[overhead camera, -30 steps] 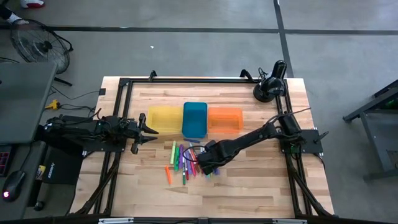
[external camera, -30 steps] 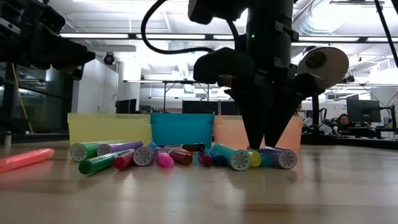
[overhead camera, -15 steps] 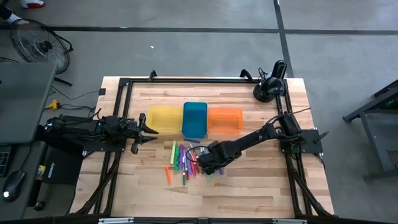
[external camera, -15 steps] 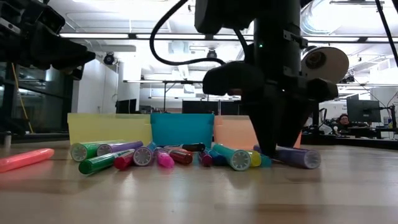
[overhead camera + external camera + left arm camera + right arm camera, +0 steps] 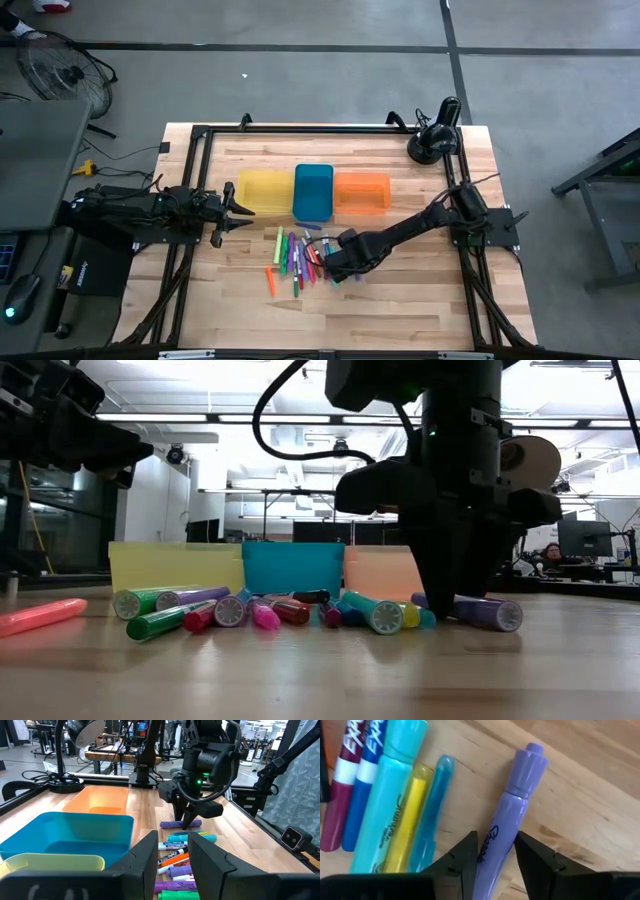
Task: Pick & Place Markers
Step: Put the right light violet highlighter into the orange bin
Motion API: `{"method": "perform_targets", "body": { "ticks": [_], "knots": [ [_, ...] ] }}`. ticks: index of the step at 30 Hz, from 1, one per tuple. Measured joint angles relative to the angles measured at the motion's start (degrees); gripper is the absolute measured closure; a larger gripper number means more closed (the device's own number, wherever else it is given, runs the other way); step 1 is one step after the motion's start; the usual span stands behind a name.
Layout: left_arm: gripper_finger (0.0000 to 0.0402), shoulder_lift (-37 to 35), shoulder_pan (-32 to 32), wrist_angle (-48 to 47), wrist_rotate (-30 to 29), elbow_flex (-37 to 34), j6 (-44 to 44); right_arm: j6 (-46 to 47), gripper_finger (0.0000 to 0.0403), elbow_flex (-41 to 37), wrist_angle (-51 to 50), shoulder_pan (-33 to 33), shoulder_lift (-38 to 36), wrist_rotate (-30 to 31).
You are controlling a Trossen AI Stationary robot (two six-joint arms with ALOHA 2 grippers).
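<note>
Early stage: the markers (image 5: 296,262) lie loose on the worktop (image 5: 400,300); the trays (image 5: 313,191) appear empty. The right pincer (image 5: 492,851), lowered, straddles a purple marker (image 5: 507,827), grip unconfirmed. The left pincer (image 5: 170,852) waits part-open near the yellow tray (image 5: 264,190).

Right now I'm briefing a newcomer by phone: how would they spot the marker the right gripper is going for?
Find the three plastic trays mid-table, then the scatter of markers in front of them. At the scatter's right edge, between the right gripper's fingers, lies a lavender-purple marker. It lies slightly apart from the teal and yellow ones.
</note>
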Motion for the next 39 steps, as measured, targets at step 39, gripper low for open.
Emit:
{"method": "perform_targets", "body": {
  "ticks": [39],
  "knots": [
    [0.0298, 0.00, -0.02, 0.00, 0.00, 0.00, 0.00, -21.30, 0.0350, -0.40, -9.34, -4.72, -9.69, 2.61]
  ]
}}
